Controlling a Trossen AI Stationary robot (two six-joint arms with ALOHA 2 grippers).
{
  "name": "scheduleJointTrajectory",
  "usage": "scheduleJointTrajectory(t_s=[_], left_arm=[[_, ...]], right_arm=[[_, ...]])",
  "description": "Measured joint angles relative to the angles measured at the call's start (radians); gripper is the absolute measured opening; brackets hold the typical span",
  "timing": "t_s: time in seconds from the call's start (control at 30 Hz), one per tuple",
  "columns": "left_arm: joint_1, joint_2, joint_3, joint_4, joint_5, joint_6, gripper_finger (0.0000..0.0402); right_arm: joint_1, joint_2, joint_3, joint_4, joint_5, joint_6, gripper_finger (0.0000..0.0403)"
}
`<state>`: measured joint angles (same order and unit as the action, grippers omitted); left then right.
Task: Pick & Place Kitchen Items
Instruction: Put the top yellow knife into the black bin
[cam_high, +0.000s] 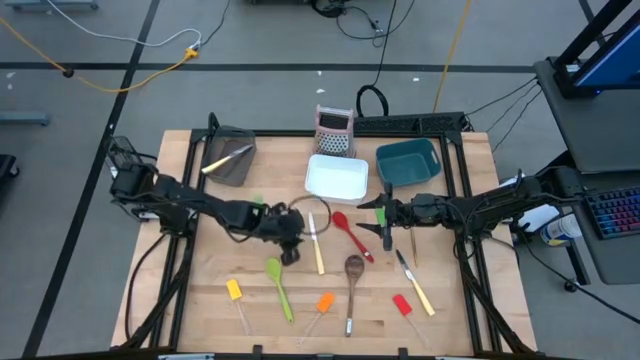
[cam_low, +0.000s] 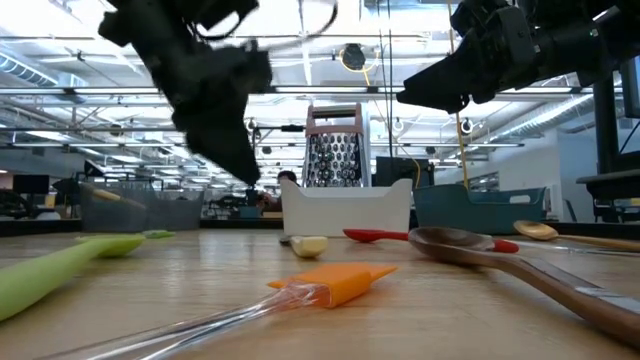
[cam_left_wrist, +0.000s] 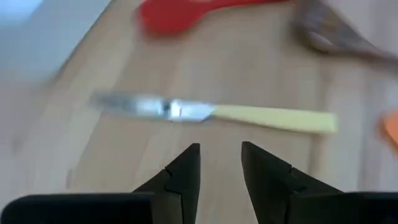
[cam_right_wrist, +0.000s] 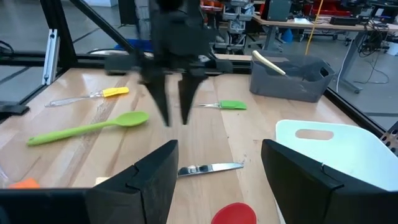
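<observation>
- Progress, as a judgement: the sorting is barely begun; only the dark mesh bin (cam_high: 230, 155) at the far left shows a light-handled utensil (cam_high: 226, 159) leaning inside it, while the white bin (cam_high: 336, 177) and the teal bin (cam_high: 407, 163) show nothing inside from above
- Left on the table (cam_high: 200, 290): a cream-handled knife (cam_high: 316, 245), a green spoon (cam_high: 279, 284), a red spoon (cam_high: 351, 234), a wooden spoon (cam_high: 352, 285), a second knife (cam_high: 416, 287), and spatulas with yellow head (cam_high: 234, 291), orange head (cam_high: 324, 302) and red head (cam_high: 402, 304); a small green-headed piece (cam_right_wrist: 222, 105) lies near the mesh bin
- The left end effector (cam_high: 290, 243) hangs just above the cream-handled knife, its fingers (cam_left_wrist: 186, 174) a narrow gap apart and holding nothing; the knife lies flat, crosswise ahead of the fingertips, so a pick looks like the step in hand
- The right end effector (cam_high: 387, 217) hovers near the teal bin with its fingers (cam_right_wrist: 152, 180) spread wide and empty; it seems to wait
- Surface: pale wooden slats in a black metal frame; a pink-and-silver box grater (cam_high: 334, 131) stands upright behind the white bin
- Room: grey floor with yellow and black cables; a keyboard (cam_high: 618, 213) on a side desk at the right; the low view shows an open workshop with ceiling rails and benches beyond.
</observation>
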<state>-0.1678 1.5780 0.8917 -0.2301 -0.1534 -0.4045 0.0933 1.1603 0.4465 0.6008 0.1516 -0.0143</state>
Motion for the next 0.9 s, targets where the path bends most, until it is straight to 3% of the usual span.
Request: scheduleJointTrajectory(t_s=[0.2,0.37,0.57,0.77,0.9], left_arm=[[-0.027,0.01,0.001,0.12,-0.075,0.372,0.012],[-0.019,0.009,0.002,0.225,-0.016,0.598,0.012],[0.015,0.008,0.002,0.255,0.024,0.627,0.012],[0.041,0.008,0.002,0.256,0.14,0.604,0.012],[0.041,0.008,0.002,0.257,0.173,0.685,0.012]], right_arm=[[0.0,0.0,0.0,0.0,0.0,0.001,0.0224],[0.0,0.0,0.0,0.0,0.0,0.001,0.0224],[0.0,0.0,0.0,0.0,0.0,-0.006,0.0224],[0.0,0.0,0.0,0.0,0.0,0.015,0.0224],[0.0,0.0,0.0,0.0,0.0,0.04,0.0224]])
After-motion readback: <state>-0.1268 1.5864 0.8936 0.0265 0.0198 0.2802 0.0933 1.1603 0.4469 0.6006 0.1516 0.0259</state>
